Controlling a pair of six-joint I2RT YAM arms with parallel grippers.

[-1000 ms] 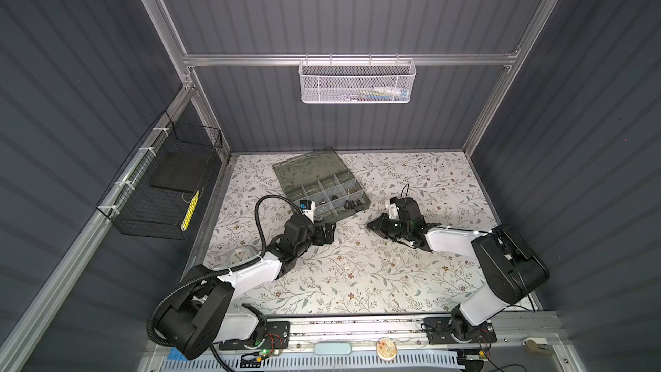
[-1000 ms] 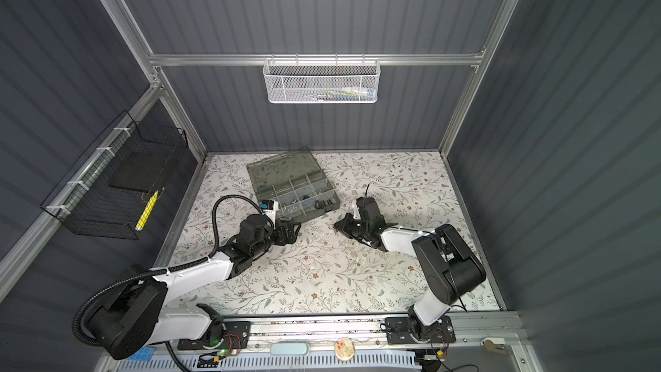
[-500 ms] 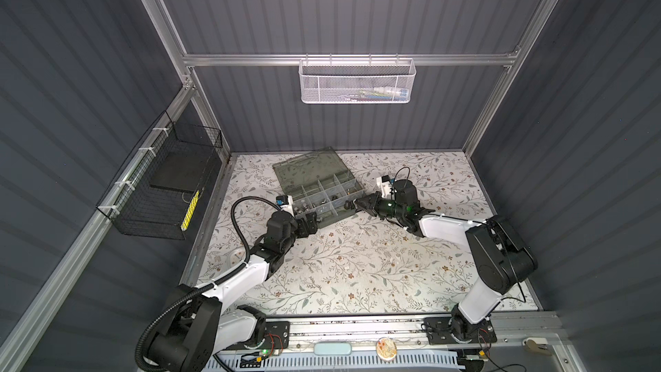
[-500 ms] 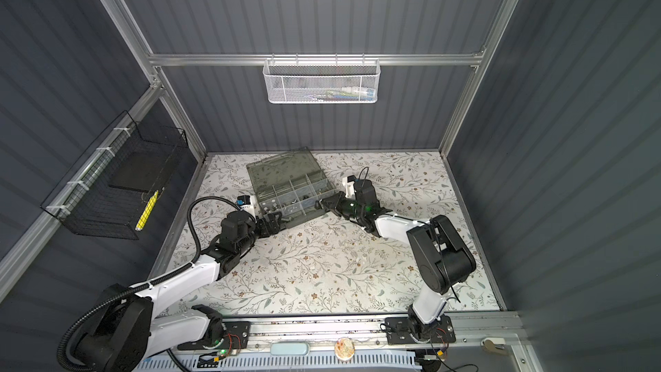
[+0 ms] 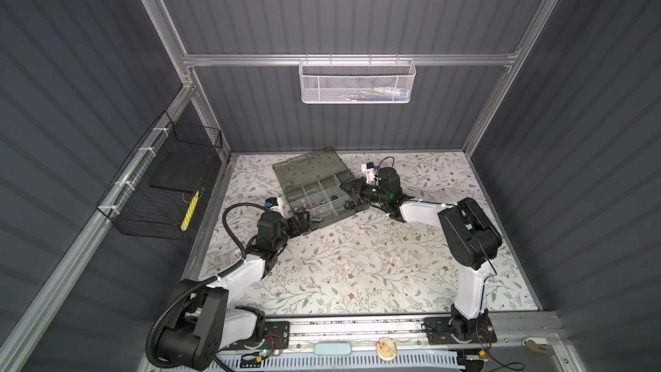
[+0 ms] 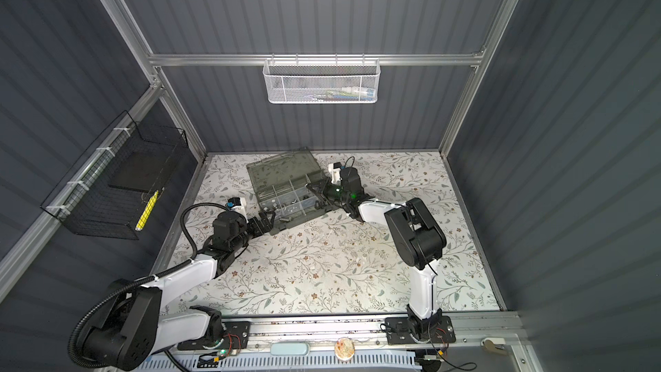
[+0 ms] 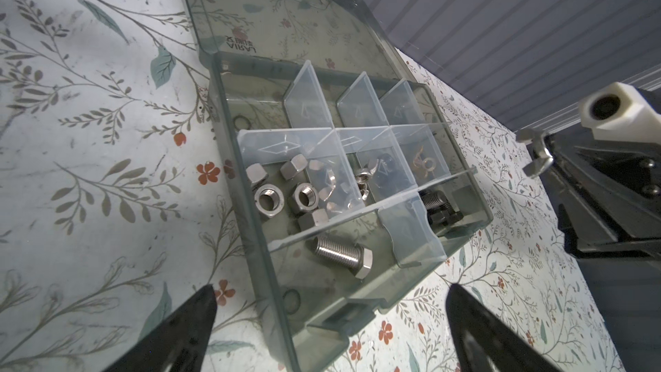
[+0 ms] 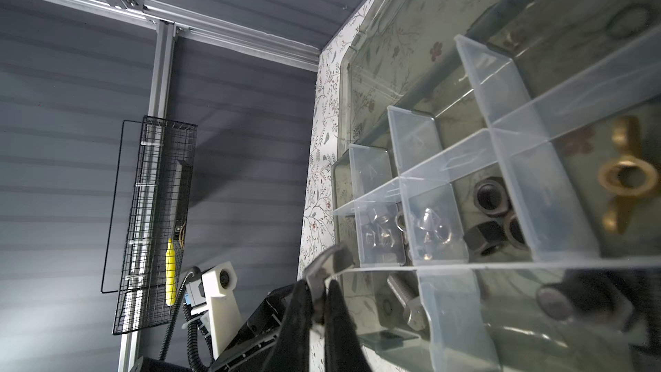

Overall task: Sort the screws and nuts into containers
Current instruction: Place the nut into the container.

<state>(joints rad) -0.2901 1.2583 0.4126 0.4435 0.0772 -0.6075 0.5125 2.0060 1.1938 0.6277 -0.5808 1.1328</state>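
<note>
Silver wing nut (image 8: 331, 263) is pinched in the right gripper (image 8: 318, 291), jaws narrow & clamped on it, held up at the right end of the organizer case (image 5: 334, 221); directly over it or just beyond, can't tell. The case sits far-centre on the floral mat (image 5: 357, 263)

A sec ago that gripper was low at the mat, nearer than the case & to its right; since then it has swung far-left up to the case. So the pick is done, the carry nearly so, and only the drop is left

The compartments hold silver hex nuts (image 7: 282, 196), silver wing nuts (image 7: 361, 180) next door, a brass wing nut (image 7: 424, 163), dark hex nuts (image 8: 490, 198), plus a silver bolt (image 7: 343, 255) & black bolts (image 7: 438, 205) in the near row. Likely target is the silver wing-nut cell, prob. needing more reach leftward before release

Left gripper (image 7: 331, 291) has slid a little left along the case's near side to its near-left corner; jaws wide, empty, either side of the latch (image 7: 339, 320), seemingly w/o contact. Lid (image 5: 307, 169) lies open on the far side
</note>
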